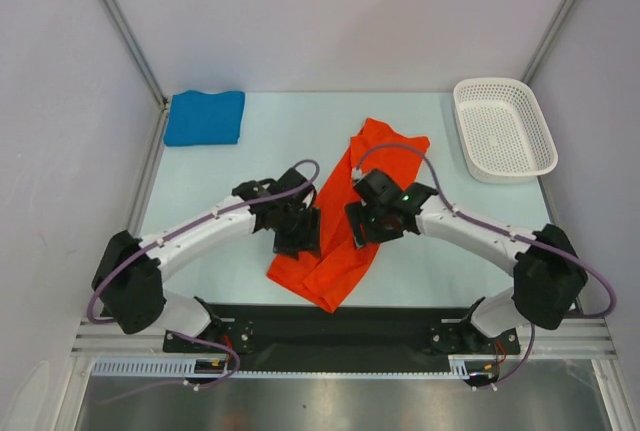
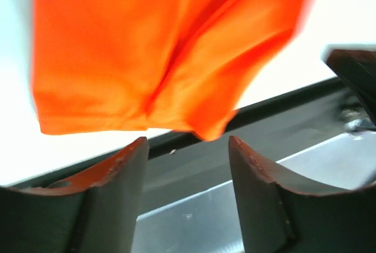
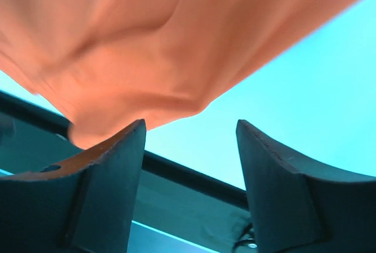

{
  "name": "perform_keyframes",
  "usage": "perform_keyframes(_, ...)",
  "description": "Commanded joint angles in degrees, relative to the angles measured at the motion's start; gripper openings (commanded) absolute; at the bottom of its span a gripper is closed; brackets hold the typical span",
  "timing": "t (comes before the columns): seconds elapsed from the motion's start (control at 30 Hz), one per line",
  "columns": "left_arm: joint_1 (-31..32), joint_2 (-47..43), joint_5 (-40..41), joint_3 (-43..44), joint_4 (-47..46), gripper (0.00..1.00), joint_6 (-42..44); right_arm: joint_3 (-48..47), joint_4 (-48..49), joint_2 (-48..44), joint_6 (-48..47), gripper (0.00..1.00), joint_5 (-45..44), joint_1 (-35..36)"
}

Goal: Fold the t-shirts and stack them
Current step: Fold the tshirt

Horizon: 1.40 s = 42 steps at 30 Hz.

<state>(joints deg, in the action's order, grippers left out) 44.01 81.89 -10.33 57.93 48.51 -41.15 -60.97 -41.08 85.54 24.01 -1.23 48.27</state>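
Your left gripper (image 2: 188,142) and right gripper (image 3: 191,125) both had jaws spread, holding nothing, over the orange-red t-shirt (image 1: 338,269) mid-frame; the blue t-shirt (image 1: 204,117) lay folded upper left.

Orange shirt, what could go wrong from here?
The orange shirt lies bunched in a narrow, wrinkled strip, so folding it now may trap creases. Its near end sits close to the front edge of the table; a tug could drag it off. The left claw and right claw stand open and could pinch just one layer.

Bright even light; wrist views blur the orange-red t-shirt (image 2: 147,47).
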Motion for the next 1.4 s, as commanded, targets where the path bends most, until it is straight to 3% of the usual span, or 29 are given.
perform_keyframes(0.0, -0.15, -3.41, 4.43, 11.11, 1.41, 0.64, 5.88, -3.45, -0.14, -3.71, 5.34, 0.7, -2.36, -6.24)
perform_keyframes(0.2, -2.34, 3.88, 2.6, 22.91, -7.19, 0.68, 17.93, -7.58, 6.79, -0.3, 8.07, 0.7, -7.36, -20.13)
perform_keyframes(0.33, -6.56, 17.2, -5.04, 33.36, -14.66, 0.57, 23.21, -12.93, 12.59, 6.27, 8.16, 0.63, -9.92, -26.46)
perform_keyframes(0.47, -7.62, 30.73, -6.2, 45.76, -19.58, 0.54, 27.78, -23.65, 10.5, 16.75, 6.67, 0.6, -9.83, -30.6)
perform_keyframes(0.5, -7.62, 33.4, -7.07, 50.74, -20.2, 0.49, 28.92, -25.41, 9.97, 18.42, 6.14, 0.59, -10.71, -31.13)
perform_keyframes(0.57, -7.97, 41.63, -7.42, 56.38, -20.65, 0.4, 29.72, -29.37, 9.96, 22.38, 5.0, 0.56, -11.59, -32.36)
perform_keyframes(0.7, -9.29, 52.98, -10.85, 69.56, -22.93, 0.4, 28.5, -31.66, 11.72, 26.69, 2.8, 0.57, -11.16, -34.91)
perform_keyframes(0.8, -10.52, 59.24, -13.22, 74.32, -25.65, 0.4, 24.73, -32.54, 11.37, 29.16, 2.1, 0.58, -10.63, -37.02)
perform_keyframes(1.0, -11.84, 65.93, -19.2, 74.34, -31.11, 0.37, 15.76, -30.79, 13.21, 29.95, 0.08, 0.58, -9.14, -38.87)
perform_keyframes(1.23, -14.03, 68.4, -15.69, 73.38, -30.76, 0.34, 9.34, -31.31, 18.4, 35.38, -2.12, 0.65, -1.23, -40.27)
perform_keyframes(1.37, -16.84, 70.33, -18.05, 73.11, -33.56, 0.34, 3.1, -34.3, 18.93, 39.61, -1.95, 0.65, 0.7, -40.27)
